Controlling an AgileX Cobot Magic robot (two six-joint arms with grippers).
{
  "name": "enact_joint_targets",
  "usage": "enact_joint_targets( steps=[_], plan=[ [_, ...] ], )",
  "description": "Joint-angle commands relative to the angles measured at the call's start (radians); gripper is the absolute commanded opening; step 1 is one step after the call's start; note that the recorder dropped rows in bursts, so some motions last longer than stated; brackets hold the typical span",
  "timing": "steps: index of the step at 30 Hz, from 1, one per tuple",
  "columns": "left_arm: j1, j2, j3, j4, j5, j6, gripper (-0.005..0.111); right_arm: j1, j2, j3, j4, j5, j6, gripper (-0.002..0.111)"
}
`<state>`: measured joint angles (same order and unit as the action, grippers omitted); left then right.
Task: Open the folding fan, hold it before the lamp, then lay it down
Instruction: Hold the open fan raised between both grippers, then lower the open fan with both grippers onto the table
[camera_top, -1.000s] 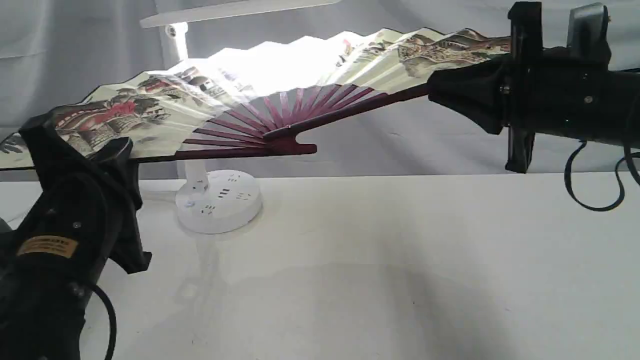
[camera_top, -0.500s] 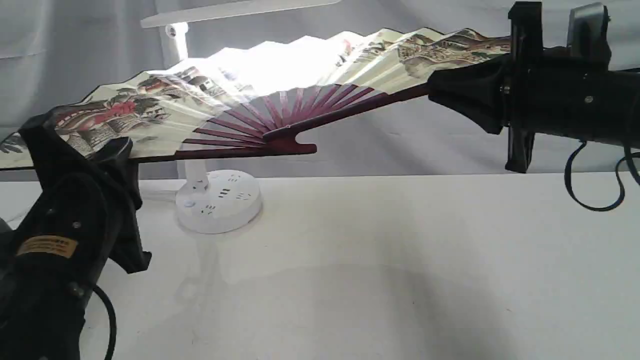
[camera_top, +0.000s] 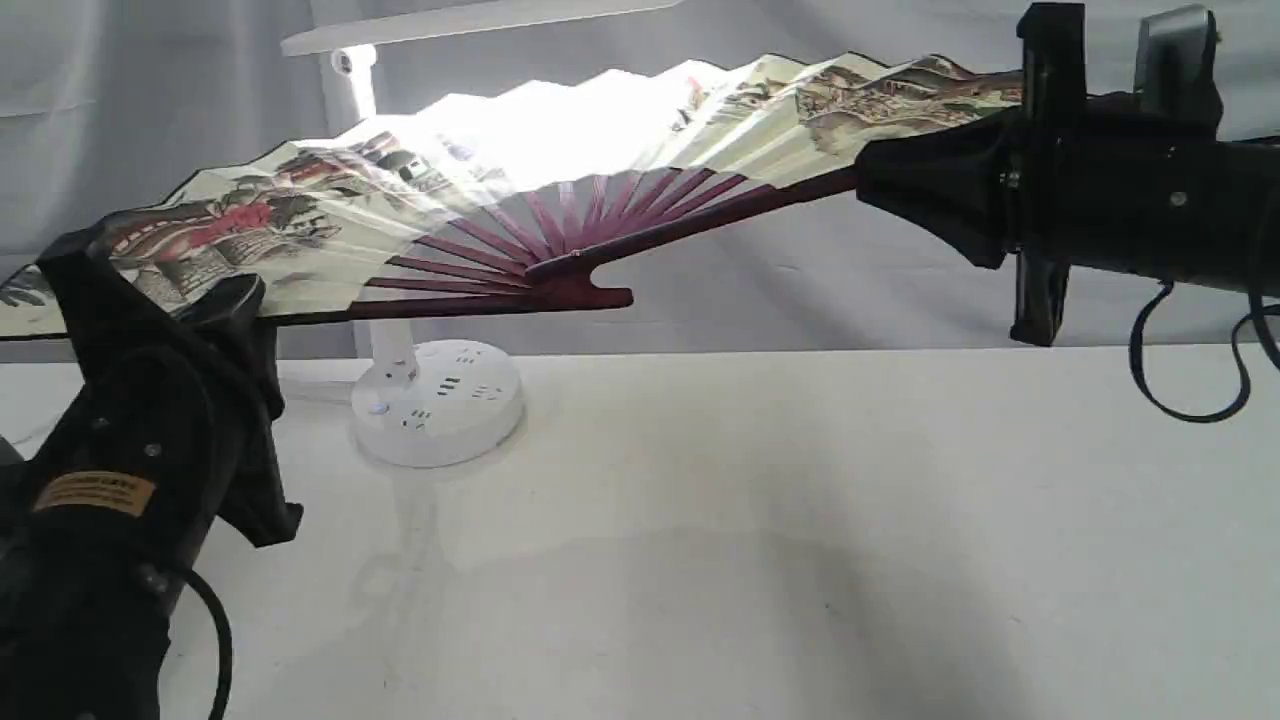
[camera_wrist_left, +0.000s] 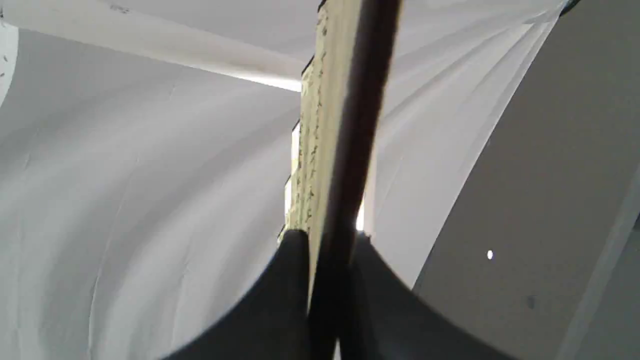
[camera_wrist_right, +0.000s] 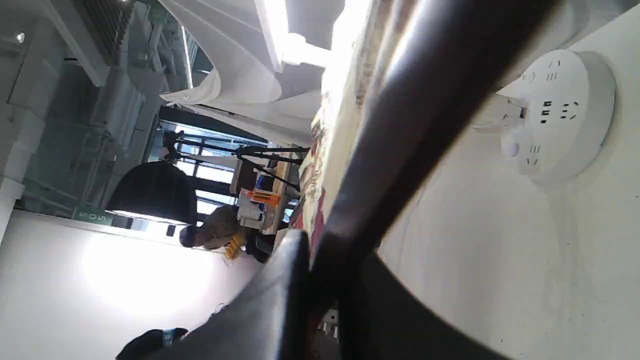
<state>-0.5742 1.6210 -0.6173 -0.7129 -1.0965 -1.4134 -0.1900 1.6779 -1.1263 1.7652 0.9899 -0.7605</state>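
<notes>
- At the far left, around 8 o'clock, the left gripper (camera_top: 165, 290) has its jaws clamped on one guard of the folding fan (camera_top: 330, 220), which is up in the air above the table (camera_top: 800, 500).
- Fully spread, the folding fan's long axis climbs from 8 o'clock to 2 o'clock, with the pivot toward 6 and the pleated edge toward 12.
- Behind it stands the lamp (camera_top: 437, 400). The paper hides the middle of the stem, and the base shows between 7 and 8 o'clock from the pivot.
- At 2 o'clock, the right gripper (camera_top: 868, 182) has its jaws pinched on the other guard.
</notes>
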Motion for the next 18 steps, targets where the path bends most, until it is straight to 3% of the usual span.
enact_joint_targets(
  steps=[1, 9, 18],
  plan=[
    [0.017, -0.013, 0.007, -0.1, -0.107, -0.043, 0.0, -0.019, 0.005, -0.004, -0.055, -0.078, -0.046, 0.0],
    [0.007, -0.013, 0.089, -0.055, -0.109, -0.052, 0.0, -0.022, 0.005, 0.017, -0.137, -0.036, -0.008, 0.0],
    [-0.124, -0.013, 0.118, -0.209, -0.094, -0.016, 0.0, -0.046, 0.005, 0.144, -0.137, -0.023, -0.054, 0.0]
  ],
)
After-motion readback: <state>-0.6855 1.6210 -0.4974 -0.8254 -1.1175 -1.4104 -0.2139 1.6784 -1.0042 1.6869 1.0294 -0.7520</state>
